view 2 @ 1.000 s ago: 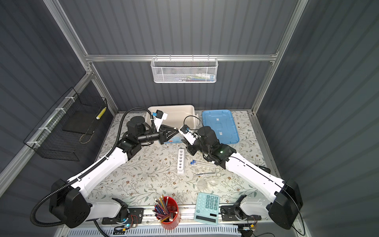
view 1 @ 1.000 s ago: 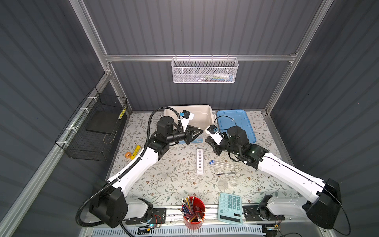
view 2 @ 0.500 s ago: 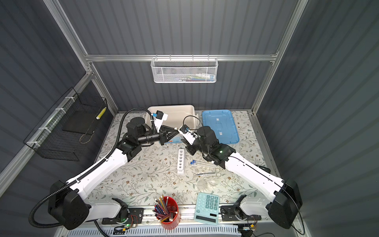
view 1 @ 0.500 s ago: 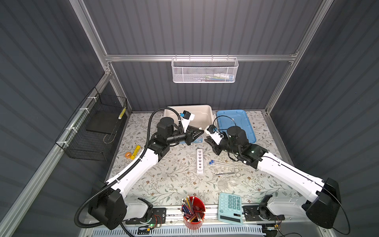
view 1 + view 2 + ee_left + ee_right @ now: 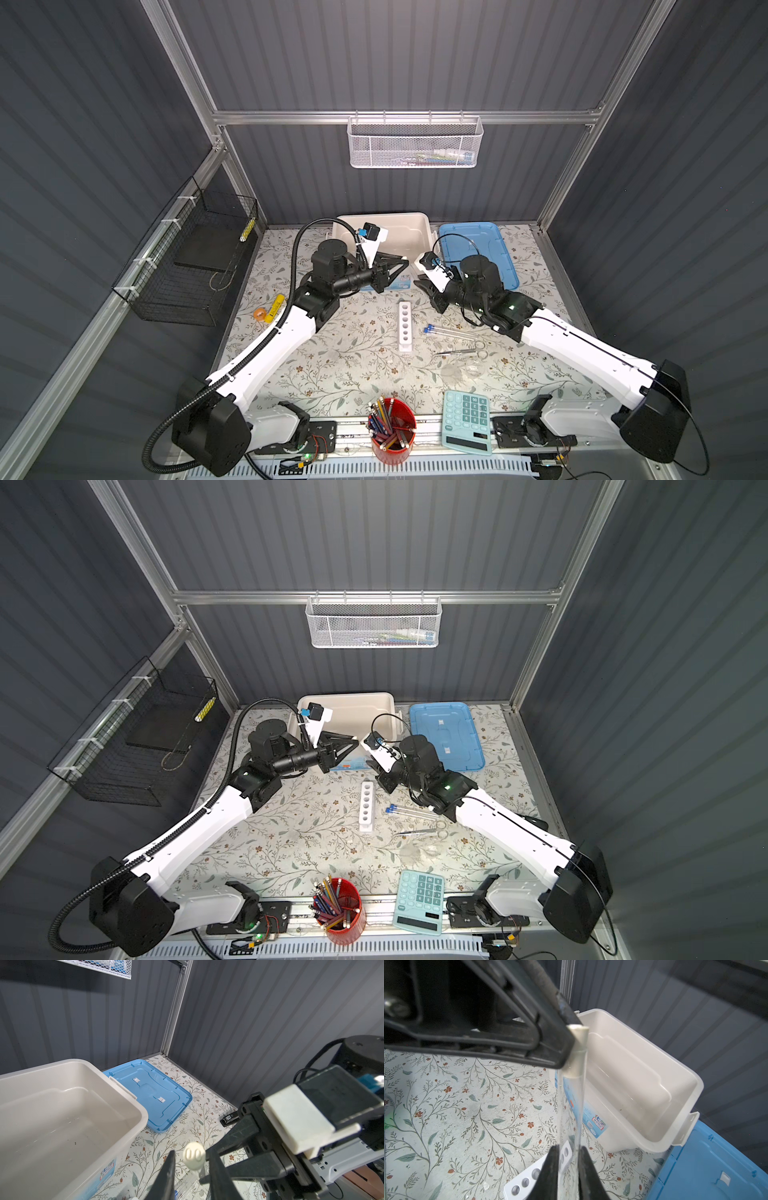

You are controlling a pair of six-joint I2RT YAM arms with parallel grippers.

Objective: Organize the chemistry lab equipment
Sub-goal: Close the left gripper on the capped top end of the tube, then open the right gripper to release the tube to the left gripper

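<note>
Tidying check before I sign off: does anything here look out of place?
Two blue-capped test tubes lie flat on the table beside the white rack, whose holes are all empty. The right pincer holds a white-stoppered tube. Nothing looks spilled or broken.

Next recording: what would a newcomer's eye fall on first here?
The meeting point near the back of the table: the right gripper pinches a clear tube between its fingers, while the left gripper straddles that tube's white cap. Right behind them sits an open beige bin with a blue lid beside it; the white rack in front holds nothing.
</note>
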